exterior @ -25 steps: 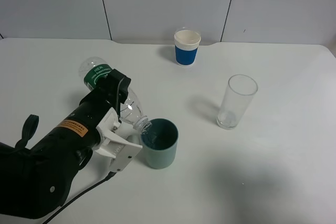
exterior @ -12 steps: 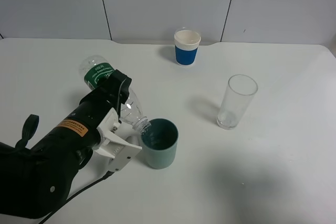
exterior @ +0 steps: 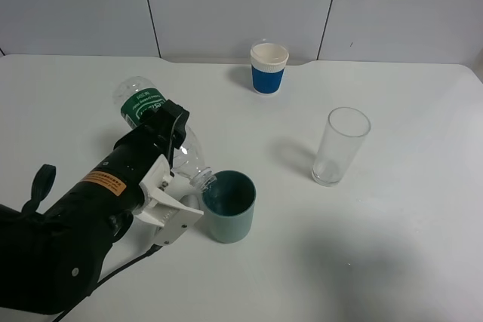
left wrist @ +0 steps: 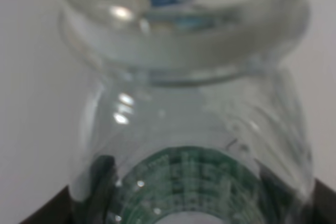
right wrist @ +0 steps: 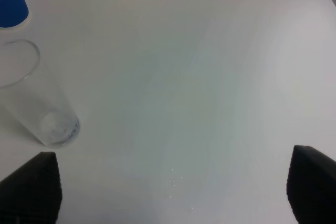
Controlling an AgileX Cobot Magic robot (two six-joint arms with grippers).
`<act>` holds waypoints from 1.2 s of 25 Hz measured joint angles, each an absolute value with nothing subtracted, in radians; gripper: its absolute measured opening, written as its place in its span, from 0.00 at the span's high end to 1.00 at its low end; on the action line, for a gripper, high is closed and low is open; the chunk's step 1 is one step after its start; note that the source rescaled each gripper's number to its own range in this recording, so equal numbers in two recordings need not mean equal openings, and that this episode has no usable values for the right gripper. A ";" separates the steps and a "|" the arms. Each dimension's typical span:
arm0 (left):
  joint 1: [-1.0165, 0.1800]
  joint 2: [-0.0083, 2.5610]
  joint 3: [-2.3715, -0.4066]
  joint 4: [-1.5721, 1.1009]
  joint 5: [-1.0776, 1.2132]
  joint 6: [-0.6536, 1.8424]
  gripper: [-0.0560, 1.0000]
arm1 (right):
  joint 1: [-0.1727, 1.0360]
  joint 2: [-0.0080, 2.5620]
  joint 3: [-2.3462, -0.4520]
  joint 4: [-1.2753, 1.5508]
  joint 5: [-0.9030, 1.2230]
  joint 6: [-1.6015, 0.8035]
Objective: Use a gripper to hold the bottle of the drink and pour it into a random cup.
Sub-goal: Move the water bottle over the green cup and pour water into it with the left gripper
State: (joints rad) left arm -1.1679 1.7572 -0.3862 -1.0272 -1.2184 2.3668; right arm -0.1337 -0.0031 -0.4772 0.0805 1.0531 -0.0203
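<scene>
My left gripper (exterior: 167, 130) is shut on the bottle of the drink (exterior: 141, 104), a clear uncapped bottle with a dark green label. The bottle is tipped far over, base up and to the left. Its open mouth rests at the far-left rim of the teal cup (exterior: 229, 207), which stands upright on the table. The left wrist view is filled by the bottle (left wrist: 184, 129), seen close up and blurred. My right gripper (right wrist: 172, 182) is open, its two dark fingertips wide apart over bare table, with nothing between them; it does not appear in the exterior view.
A blue-and-white paper cup (exterior: 269, 68) stands at the back centre. A tall clear glass (exterior: 340, 146) stands right of the teal cup. Both also show in the right wrist view, the glass (right wrist: 31, 98) and the paper cup (right wrist: 10, 1). The left arm's cable trails off the front edge.
The bottle's base has risen very slightly, so it tips a touch further toward the cup. The cups and the glass have not moved.
</scene>
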 joint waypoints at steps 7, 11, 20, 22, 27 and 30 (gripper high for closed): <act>-1.168 1.711 -0.386 -1.027 -1.218 2.369 0.95 | -0.134 -0.003 -0.477 0.081 1.053 -0.020; -1.168 1.711 -0.386 -1.027 -1.218 2.371 0.95 | -0.134 -0.003 -0.477 0.081 1.053 -0.020; -1.168 1.711 -0.386 -1.027 -1.218 2.403 0.95 | -0.134 -0.003 -0.477 0.081 1.053 -0.020; -1.168 1.711 -0.386 -1.027 -1.218 2.426 0.95 | -0.134 -0.003 -0.477 0.081 1.053 -0.020; -1.168 1.711 -0.386 -1.027 -1.218 2.469 0.95 | -0.134 -0.003 -0.477 0.081 1.053 -0.020; -1.168 1.711 -0.386 -1.027 -1.218 2.477 0.95 | -0.134 -0.003 -0.477 0.081 1.053 -0.020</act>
State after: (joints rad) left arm -1.1679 1.7110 -0.3862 -1.0269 -1.2184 2.4773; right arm -0.1337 -0.0031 -0.4772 0.0805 1.0531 -0.0203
